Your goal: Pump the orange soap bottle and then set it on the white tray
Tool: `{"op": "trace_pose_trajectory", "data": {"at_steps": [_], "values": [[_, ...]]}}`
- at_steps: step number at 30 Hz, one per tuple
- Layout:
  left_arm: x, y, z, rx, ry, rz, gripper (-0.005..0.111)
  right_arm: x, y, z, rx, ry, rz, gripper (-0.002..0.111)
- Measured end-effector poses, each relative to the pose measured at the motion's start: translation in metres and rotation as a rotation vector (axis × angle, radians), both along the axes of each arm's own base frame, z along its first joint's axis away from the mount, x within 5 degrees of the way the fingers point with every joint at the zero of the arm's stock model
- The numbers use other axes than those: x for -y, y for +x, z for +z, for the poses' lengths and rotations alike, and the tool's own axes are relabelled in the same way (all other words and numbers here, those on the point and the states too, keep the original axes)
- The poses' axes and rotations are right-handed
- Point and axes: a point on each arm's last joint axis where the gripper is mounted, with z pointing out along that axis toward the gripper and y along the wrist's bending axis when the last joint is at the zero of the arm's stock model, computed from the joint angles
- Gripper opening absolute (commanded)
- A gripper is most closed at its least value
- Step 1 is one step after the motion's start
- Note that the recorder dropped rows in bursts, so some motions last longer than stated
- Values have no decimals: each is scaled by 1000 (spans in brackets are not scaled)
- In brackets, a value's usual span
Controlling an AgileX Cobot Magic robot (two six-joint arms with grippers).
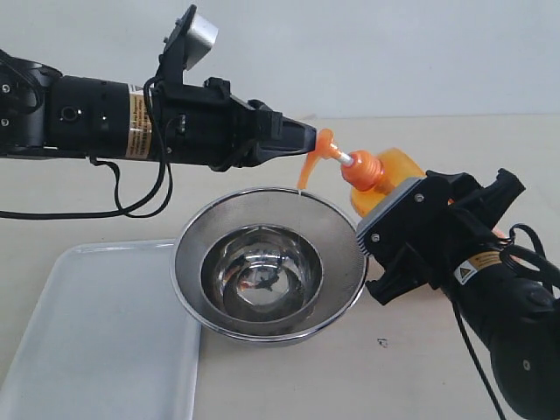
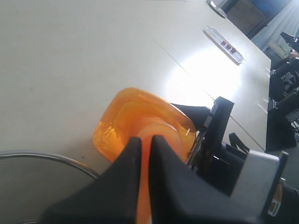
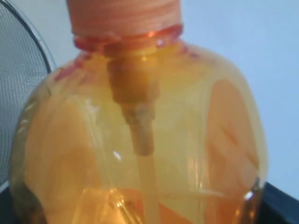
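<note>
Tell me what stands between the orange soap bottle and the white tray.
The steel mesh bowl stands directly between them: the orange soap bottle is at its right in the exterior view, the white tray at its left. The bottle would probably have to go over or around it.

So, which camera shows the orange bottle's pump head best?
The exterior view: the whole pump head shows, spout above the bowl's rim. The left wrist view shows the bottle, but only an orange sliver of the pump head between the fingers; the right wrist view only the bottle and its collar.
</note>
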Motion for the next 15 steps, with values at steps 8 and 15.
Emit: {"op": "trace_pose_trajectory", "data": {"at_steps": [8,15], "values": [[2,0,0,12,-7,10,5,0,0,0,0,8,-5,0],[3,0,0,22,-5,10,5,0,0,0,1,11,-10,0]]}}
